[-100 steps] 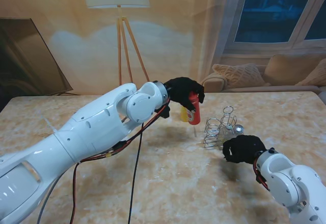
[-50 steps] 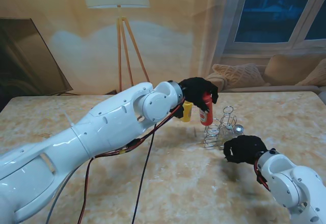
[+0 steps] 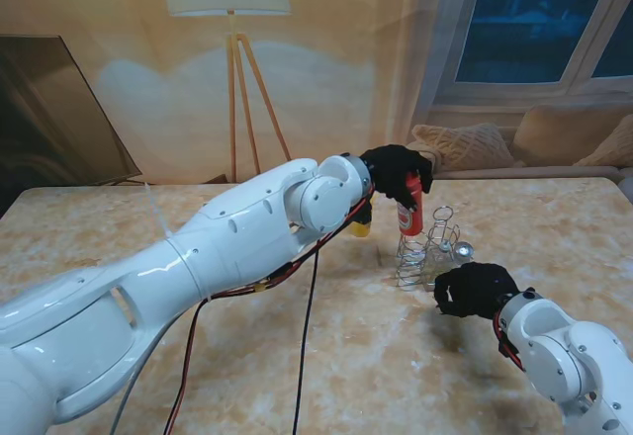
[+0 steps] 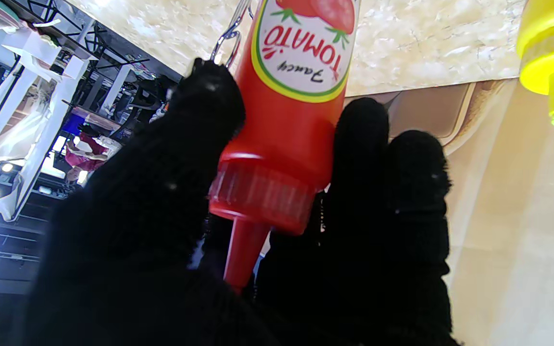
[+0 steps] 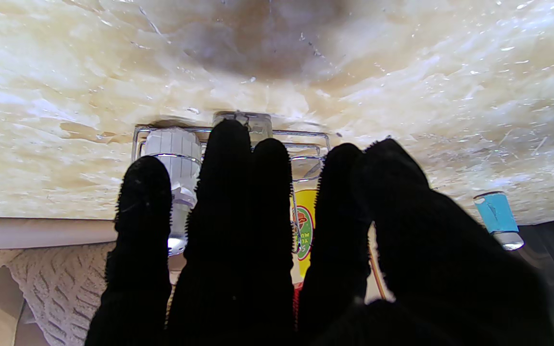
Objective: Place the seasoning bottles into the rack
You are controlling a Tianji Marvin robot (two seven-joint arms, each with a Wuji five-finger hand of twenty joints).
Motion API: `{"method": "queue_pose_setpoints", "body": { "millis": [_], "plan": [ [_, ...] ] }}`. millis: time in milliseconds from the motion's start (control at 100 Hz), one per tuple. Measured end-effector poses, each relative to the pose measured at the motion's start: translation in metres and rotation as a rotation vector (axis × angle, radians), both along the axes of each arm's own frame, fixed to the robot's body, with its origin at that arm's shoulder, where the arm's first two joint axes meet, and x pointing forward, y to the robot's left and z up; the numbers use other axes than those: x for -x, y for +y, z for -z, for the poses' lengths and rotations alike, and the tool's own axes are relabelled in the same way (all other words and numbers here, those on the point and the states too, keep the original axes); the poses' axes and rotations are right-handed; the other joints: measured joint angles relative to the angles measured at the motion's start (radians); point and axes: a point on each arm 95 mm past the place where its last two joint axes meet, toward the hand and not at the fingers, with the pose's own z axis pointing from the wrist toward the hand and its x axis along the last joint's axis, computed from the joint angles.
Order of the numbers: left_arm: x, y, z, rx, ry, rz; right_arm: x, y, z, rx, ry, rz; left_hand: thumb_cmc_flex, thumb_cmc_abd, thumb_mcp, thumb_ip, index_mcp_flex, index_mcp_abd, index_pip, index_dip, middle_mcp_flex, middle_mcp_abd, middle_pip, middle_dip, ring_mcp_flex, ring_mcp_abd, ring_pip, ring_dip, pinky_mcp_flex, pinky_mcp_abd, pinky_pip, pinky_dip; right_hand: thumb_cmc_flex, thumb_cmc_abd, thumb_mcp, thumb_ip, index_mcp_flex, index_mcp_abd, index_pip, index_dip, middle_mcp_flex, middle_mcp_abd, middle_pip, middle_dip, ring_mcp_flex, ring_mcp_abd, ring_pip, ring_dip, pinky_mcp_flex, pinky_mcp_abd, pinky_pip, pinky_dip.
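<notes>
- Above the wire rack (image 3: 427, 254), the left hand (image 3: 396, 171) grasps the tomato bottle (image 3: 409, 209), now carried rightward from beside the yellow bottle (image 3: 362, 225) and hanging upright over a slot.
- Lowering probably comes next.
- The right hand (image 3: 473, 289) rests just beside the rack, holding nothing.

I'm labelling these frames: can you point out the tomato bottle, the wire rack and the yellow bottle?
tomato bottle (image 4: 296, 120): left wrist view, on its red body by the label.
wire rack (image 3: 423, 257): stand view, on its wire loops.
yellow bottle (image 4: 548, 53): left wrist view, on its cap.
</notes>
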Motion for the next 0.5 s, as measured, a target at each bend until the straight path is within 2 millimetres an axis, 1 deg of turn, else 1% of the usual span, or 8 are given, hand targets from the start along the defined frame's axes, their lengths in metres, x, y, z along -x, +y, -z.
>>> {"method": "queue_pose_setpoints", "body": {
  "millis": [460, 500],
  "plan": [
    [-0.010, -0.007, 0.013, -0.011, 0.013, -0.057, -0.001, -0.001, 0.001, 0.002, 0.006, 0.000, 0.000, 0.008, -0.010, 0.000, -0.003, 0.000, 0.002, 0.000, -0.001, 0.000, 0.000, 0.000, -0.006, 0.000, 0.001, 0.000, -0.005, 0.000, 0.000, 0.000, 0.000, 0.000, 0.000, 0.000, 0.000, 0.000, 0.000, 0.000, 0.000, 0.000, 0.000, 0.000, 0.000, 0.000, 0.000, 0.000, 0.000, 0.000, 0.000, 0.000],
    [-0.011, -0.008, 0.014, -0.010, 0.016, -0.060, -0.001, -0.001, 0.001, 0.002, 0.006, 0.000, 0.000, 0.011, -0.011, 0.000, -0.013, 0.000, 0.017, 0.000, -0.001, 0.000, 0.000, 0.000, -0.008, 0.000, 0.001, 0.000, -0.007, 0.000, -0.001, 0.000, 0.000, 0.000, 0.000, 0.000, 0.000, 0.000, 0.000, 0.000, 0.000, 0.000, 0.000, 0.000, 0.000, 0.000, 0.000, 0.000, 0.000, 0.000, 0.000, 0.000]
  ]
}}
